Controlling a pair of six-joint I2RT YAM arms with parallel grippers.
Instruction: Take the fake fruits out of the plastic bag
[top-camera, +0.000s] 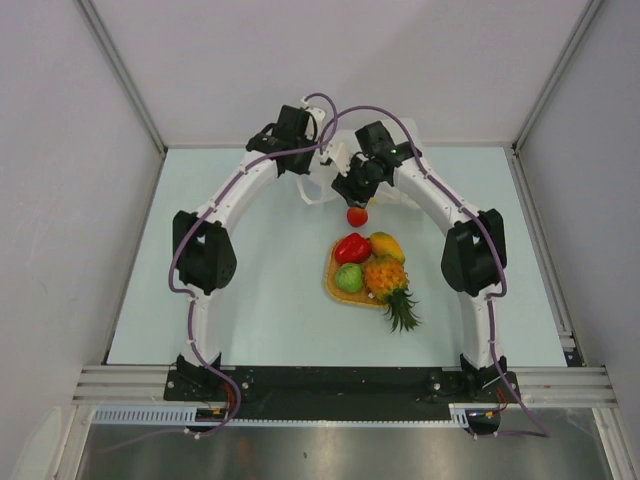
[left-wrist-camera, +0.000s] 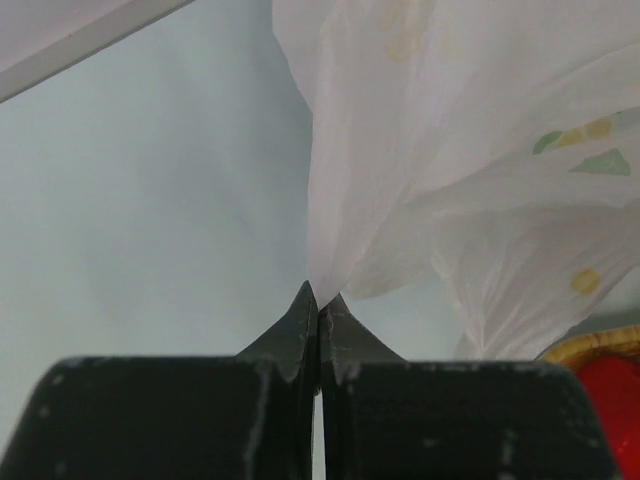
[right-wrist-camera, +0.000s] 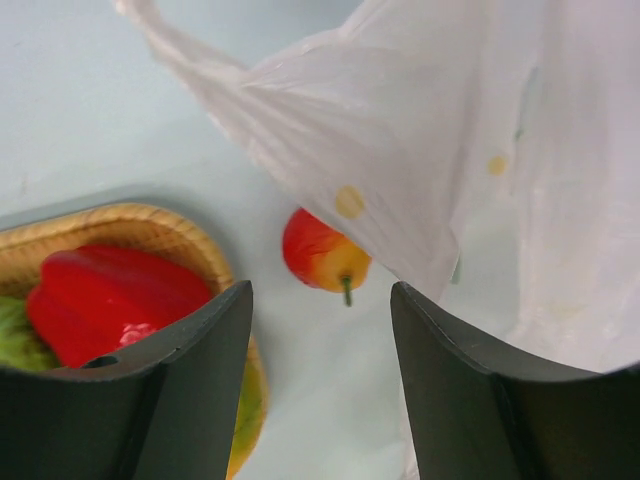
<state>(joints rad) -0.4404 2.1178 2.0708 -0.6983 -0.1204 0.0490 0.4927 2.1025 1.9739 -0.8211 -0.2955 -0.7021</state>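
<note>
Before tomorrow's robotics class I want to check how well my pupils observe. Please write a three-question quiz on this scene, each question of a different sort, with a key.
1. Multiple choice: what is the left gripper shut on?
A) the plastic bag
B) a pineapple crown
C) a cable

2. True or false: the right gripper is open and holds nothing.

3. Fill in the blank: ____ fruits sit on the woven tray, while one small red fruit is off it, nearer the bag.

Key: 1 A; 2 true; 3 four.
</note>
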